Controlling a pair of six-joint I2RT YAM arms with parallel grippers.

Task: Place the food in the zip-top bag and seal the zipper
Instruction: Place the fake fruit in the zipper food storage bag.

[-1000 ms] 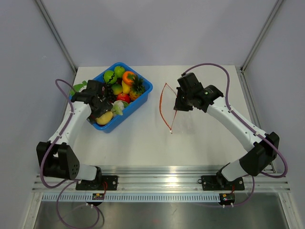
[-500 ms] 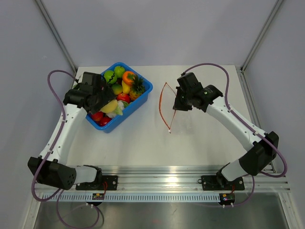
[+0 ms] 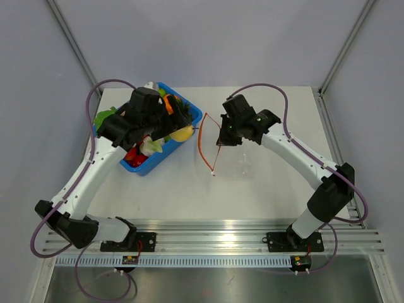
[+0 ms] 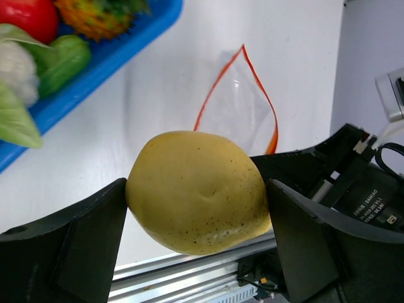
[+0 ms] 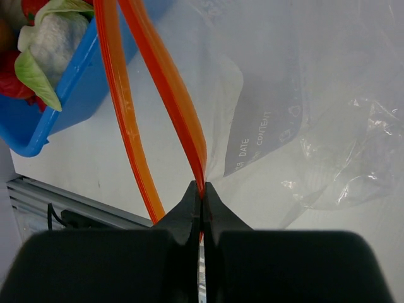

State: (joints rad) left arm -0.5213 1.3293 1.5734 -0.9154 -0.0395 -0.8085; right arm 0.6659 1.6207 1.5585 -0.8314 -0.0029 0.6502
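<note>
Feeding the yellow fruit [image 4: 196,183] in well means, I judge, the left pincer [image 4: 197,211] bringing it low and square to the gap between the two strips of the zipper [image 5: 183,107], releasing only once past them. That pincer's jaws stand wide, clamped on the fruit, just over the blue bin's [image 3: 142,166] right rim. The right pincer [image 5: 202,196] is pinched together on the zipper, lifting one lip so the zip-top bag [image 3: 245,159], lying near the table's [image 3: 183,199] middle, gapes toward the bin.

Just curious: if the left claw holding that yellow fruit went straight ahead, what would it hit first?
The yellow fruit in the left gripper would probably meet the zip-top bag, its open mouth pinched by the right gripper; depth unclear.
</note>
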